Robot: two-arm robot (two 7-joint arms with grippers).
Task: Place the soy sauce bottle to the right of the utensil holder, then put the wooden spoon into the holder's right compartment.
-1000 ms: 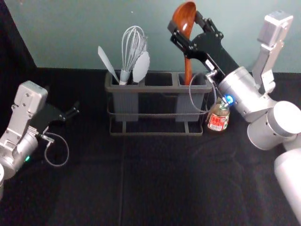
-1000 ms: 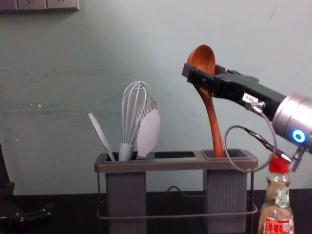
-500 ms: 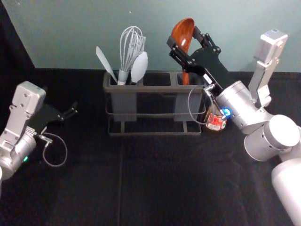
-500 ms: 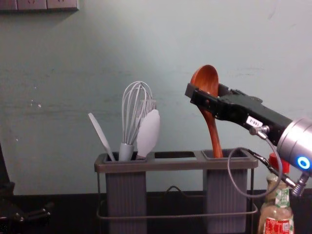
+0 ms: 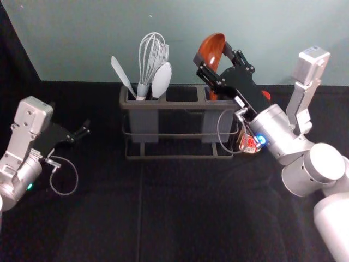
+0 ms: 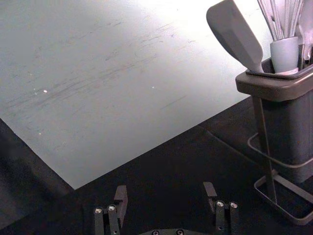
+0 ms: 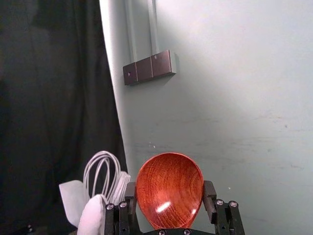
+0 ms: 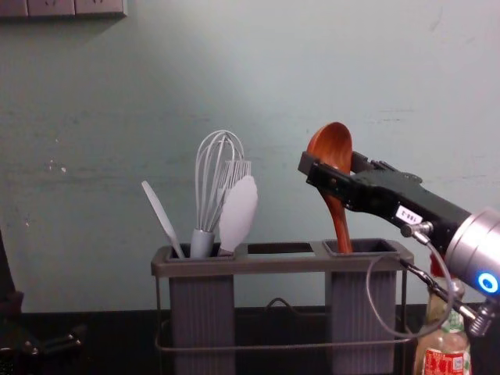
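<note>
Right hand (image 5: 212,53) grips one wooden spoon (image 8: 333,143) above one holder (image 5: 169,105); left hand (image 5: 72,117), open, hangs to its left.

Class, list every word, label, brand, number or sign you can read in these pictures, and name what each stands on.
No text reads clearly enough to quote.
Soy sauce bottle, red label: printed marks, too small and blurred to read.
Right pincer, white sticker: short row of characters, too small to read surely.
Wall panel: faint marks, unreadable.
</note>
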